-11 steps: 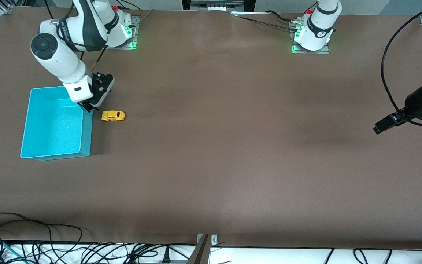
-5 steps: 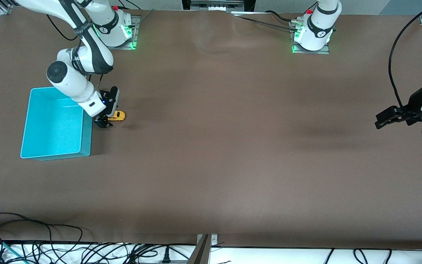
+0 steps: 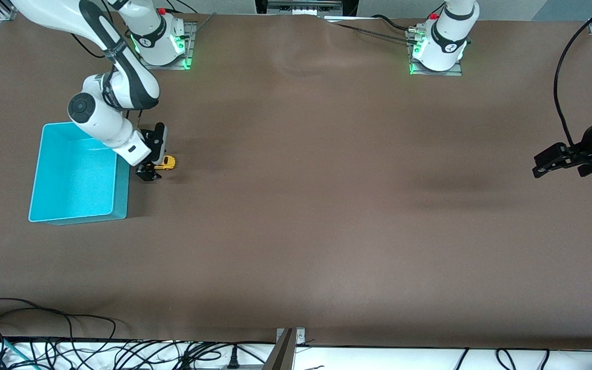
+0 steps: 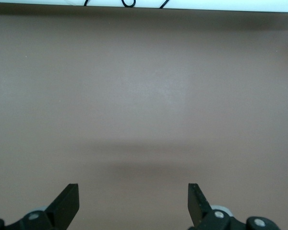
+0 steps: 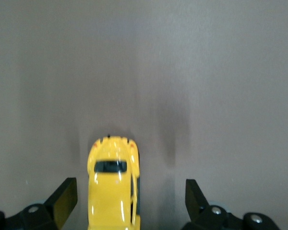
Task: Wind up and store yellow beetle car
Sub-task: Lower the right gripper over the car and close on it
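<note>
I have the right tool (image 3: 148, 172) low over the car (image 3: 165, 162), its fingers (image 5: 62, 199) apart with nothing clamped yet. The car stands on the table (image 3: 327, 205), just beside the bin (image 3: 120, 190), on the side toward the left arm's end. In the right wrist view the car's long axis runs along the gap between the fingers, a bit closer to one finger. The left tool (image 3: 550, 160), also apart, waits over the table's left-arm end, well apart from the car.
</note>
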